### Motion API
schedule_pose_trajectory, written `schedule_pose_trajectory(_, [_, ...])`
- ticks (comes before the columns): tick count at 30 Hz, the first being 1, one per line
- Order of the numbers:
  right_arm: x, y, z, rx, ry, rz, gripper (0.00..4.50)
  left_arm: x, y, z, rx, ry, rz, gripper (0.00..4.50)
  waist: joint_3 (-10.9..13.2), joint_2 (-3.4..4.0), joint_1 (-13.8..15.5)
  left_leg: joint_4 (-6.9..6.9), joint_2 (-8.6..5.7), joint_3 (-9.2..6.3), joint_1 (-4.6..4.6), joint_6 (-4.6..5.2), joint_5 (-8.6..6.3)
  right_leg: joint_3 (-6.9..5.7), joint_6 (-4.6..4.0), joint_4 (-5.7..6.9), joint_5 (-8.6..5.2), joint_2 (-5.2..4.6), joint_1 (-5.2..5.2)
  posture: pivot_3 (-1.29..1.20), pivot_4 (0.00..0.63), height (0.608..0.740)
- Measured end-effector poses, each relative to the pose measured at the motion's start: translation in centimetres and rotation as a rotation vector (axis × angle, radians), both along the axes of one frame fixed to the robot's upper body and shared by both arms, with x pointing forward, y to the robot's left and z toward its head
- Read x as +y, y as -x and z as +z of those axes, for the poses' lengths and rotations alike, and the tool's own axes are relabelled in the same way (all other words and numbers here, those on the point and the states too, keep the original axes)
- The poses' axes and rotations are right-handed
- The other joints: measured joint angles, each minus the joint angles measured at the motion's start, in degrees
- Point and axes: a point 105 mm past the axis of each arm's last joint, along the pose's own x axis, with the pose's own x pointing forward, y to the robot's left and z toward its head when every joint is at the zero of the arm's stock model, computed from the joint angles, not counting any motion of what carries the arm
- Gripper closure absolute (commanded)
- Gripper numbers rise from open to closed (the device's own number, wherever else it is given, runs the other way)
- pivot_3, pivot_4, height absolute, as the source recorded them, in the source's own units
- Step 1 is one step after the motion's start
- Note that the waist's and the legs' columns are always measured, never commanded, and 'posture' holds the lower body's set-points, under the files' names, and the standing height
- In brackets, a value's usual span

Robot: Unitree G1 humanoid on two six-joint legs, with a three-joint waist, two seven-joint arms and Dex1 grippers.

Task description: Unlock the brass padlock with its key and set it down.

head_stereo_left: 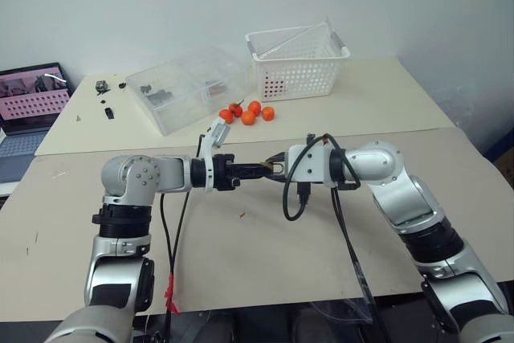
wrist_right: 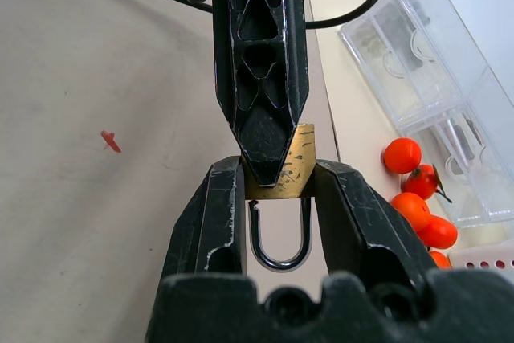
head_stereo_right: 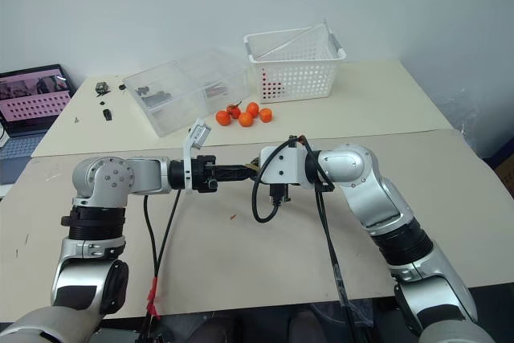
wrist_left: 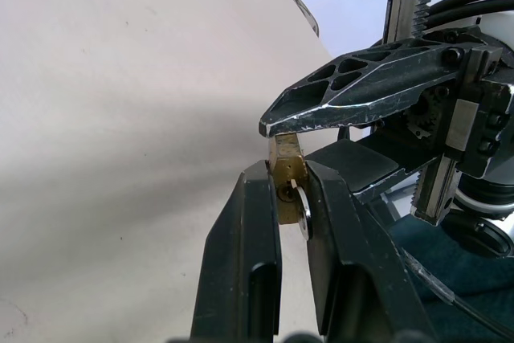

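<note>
Right wrist view | brass padlock clamped in right gripper (shackle inward) | left gripper pinching key

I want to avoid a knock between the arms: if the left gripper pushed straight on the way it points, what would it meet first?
Probably the brass padlock pinched in the right gripper; the left gripper is already shut on the key there.

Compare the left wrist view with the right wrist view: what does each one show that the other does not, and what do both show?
Left wrist view: the key in the padlock's end, pinched by the left gripper.
Right wrist view: the shackle, popped open, between the right gripper's fingers, plus the orange fruits and the clear box.
Both: the brass padlock, held by the right gripper, above the table.
</note>
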Motion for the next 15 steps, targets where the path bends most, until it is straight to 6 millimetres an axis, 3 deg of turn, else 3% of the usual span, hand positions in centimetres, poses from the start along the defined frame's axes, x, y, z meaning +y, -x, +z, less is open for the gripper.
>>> schedule_pose_trajectory(15, [-0.01,-0.01,-0.02,0.008,-0.003,-0.002,3.6,-0.02,-0.01,-0.01,0.001,0.0,0.001,4.49,0.0,0.0,0.0,0.0,0.0,0.0,0.0,0.0,0.0,0.0,0.0,0.0,0.0,0.0,0.0,0.0,0.15,0.74])
